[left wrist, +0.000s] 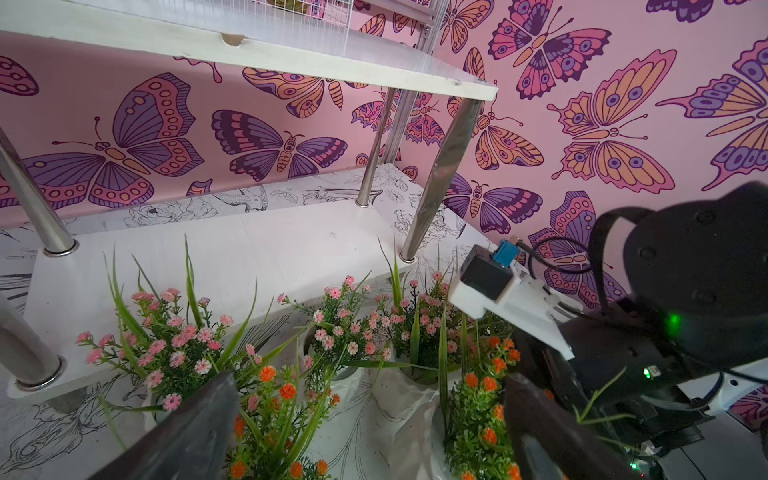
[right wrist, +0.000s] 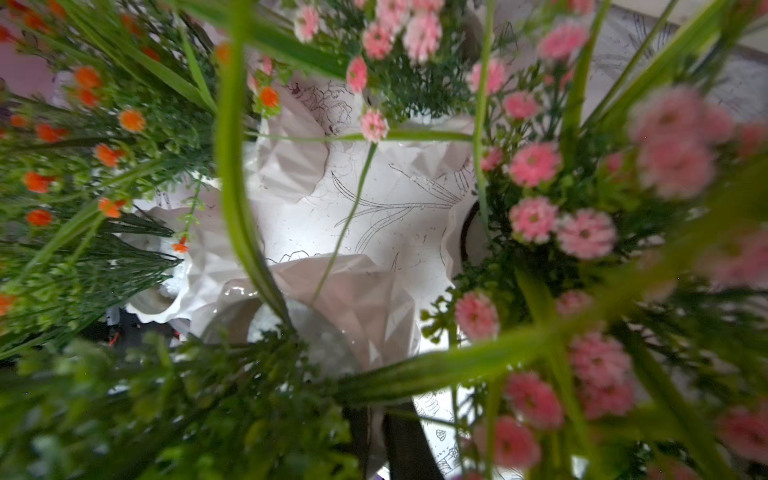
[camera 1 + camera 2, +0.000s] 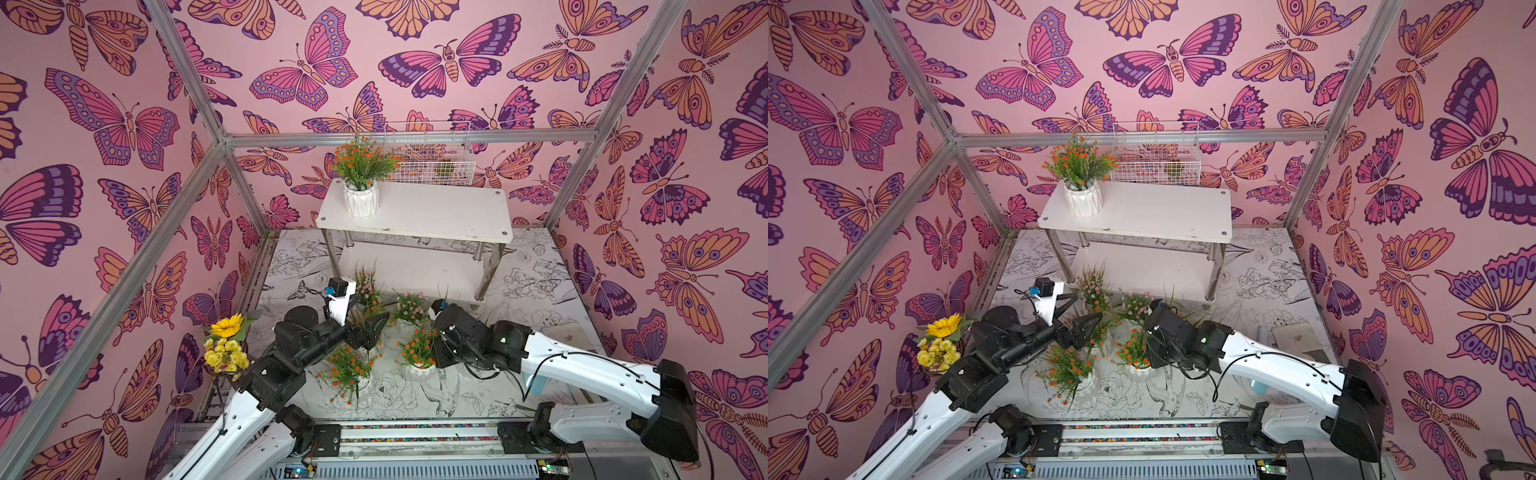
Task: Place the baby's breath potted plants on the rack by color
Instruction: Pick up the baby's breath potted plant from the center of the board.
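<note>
The left end effector hangs low over the bench with its jaws wide apart. Two orange plants show between its jaws. The pink plants stand just past them, right in front of the rack. The right end effector is down among the leaves with its jaws together. I cannot tell if it pinches a stem. Pink plants and orange plants crowd close all around it. Far beyond both end effectors, one orange-flowered pot sits at one end of the rack's top board.
</note>
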Motion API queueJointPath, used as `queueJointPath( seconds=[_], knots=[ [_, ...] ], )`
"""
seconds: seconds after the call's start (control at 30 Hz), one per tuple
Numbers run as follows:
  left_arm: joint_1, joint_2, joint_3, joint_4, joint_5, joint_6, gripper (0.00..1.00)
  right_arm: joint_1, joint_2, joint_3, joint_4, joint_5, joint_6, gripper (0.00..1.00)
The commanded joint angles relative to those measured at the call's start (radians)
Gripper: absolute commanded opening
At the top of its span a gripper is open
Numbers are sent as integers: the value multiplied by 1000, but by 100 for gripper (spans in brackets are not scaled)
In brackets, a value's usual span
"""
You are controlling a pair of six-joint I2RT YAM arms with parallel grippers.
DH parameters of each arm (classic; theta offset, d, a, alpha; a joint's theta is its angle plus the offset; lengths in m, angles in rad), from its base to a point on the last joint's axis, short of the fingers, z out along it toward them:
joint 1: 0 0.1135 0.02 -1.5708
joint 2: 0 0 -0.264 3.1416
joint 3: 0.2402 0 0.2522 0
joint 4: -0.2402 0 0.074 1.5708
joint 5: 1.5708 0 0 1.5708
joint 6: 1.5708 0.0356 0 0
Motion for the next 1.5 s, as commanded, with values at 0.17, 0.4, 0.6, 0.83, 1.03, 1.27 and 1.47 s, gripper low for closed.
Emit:
queueJointPath(
  seconds=[0.17, 0.4, 0.6, 0.83, 1.03, 1.27, 1.47],
  knots=[
    [-5, -17, -44, 40, 45, 70, 100, -90, -54, 231, -122, -105, -103, 0],
    [-6, -20, -71, 74, 121, 127, 100, -172, -53, 358, -221, -129, -168, 0],
    [-29, -1, -87, 146, 204, 146, 100, -215, -47, 397, -250, -148, -196, 0],
    [-117, 82, -98, 257, 196, 192, 100, -244, -35, 423, -267, -165, -212, 0],
    [-244, 179, -80, 346, 81, 260, 100, -247, -23, 429, -265, -177, -214, 0],
    [-336, 310, -13, 383, -3, 305, 100, -249, -14, 434, -264, -187, -213, 0],
    [-360, 372, 5, 433, -85, 301, 100, -249, -13, 432, -263, -199, -212, 0]
  ],
)
